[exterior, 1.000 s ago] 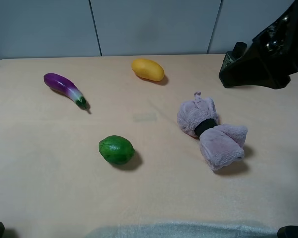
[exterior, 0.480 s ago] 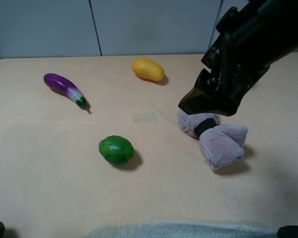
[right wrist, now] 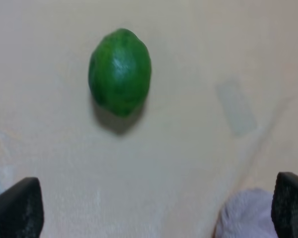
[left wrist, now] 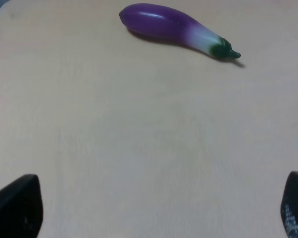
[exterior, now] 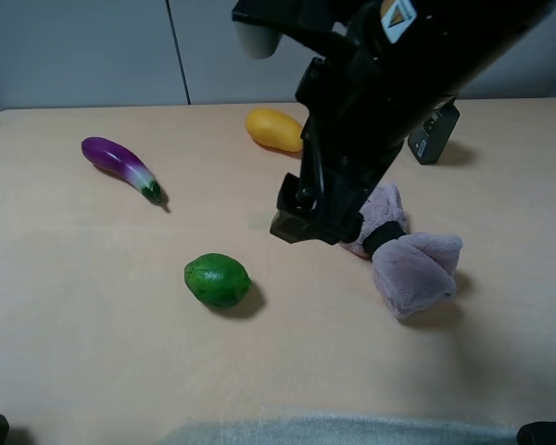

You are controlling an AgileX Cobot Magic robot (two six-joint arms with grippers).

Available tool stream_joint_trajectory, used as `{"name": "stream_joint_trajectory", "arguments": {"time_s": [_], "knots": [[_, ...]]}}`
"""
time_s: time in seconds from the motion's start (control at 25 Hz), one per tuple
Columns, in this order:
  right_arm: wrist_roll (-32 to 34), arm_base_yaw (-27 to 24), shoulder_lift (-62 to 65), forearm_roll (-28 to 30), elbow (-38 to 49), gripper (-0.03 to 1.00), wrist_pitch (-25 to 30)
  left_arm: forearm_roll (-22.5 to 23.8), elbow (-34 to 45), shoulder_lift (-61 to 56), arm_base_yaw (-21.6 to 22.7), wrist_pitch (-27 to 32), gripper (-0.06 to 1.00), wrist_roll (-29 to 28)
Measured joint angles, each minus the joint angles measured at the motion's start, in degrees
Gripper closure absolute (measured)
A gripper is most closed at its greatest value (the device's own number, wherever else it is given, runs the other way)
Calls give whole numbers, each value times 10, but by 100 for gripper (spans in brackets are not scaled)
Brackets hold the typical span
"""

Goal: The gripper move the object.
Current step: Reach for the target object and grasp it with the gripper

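On the smooth beige table (exterior: pixel 93 352) the round, dimpled green lime (exterior: pixel 217 280) lies nearest, free of both grippers. Just beyond, the glossy black right gripper (right wrist: pixel 152 207) hangs with jaws spread wide and empty, beside a fuzzy pink plush (exterior: pixel 412 269) with a black band. The left gripper (left wrist: pixel 161 208) also gapes empty. Farther back lie a shiny purple eggplant (exterior: pixel 120 167) and a smooth yellow mango (exterior: pixel 275 129).

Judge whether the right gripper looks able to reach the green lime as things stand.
Probably yes: the right gripper is open, the lime lies on bare table ahead of it, and nothing stands between them.
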State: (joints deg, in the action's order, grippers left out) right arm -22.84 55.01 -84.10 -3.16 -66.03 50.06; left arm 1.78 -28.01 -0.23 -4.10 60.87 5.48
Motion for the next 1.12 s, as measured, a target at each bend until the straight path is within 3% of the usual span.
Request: {"name": "stream_joint_trajectory", "arguments": {"time_s": [0.44, 1.12], "knots": [[-2, 36, -132, -9, -70, 28, -6, 0, 0, 0, 0, 0, -1, 0], [-15, 36, -258, -56, -72, 28, -62, 0, 0, 0, 0, 0, -1, 0]]}}
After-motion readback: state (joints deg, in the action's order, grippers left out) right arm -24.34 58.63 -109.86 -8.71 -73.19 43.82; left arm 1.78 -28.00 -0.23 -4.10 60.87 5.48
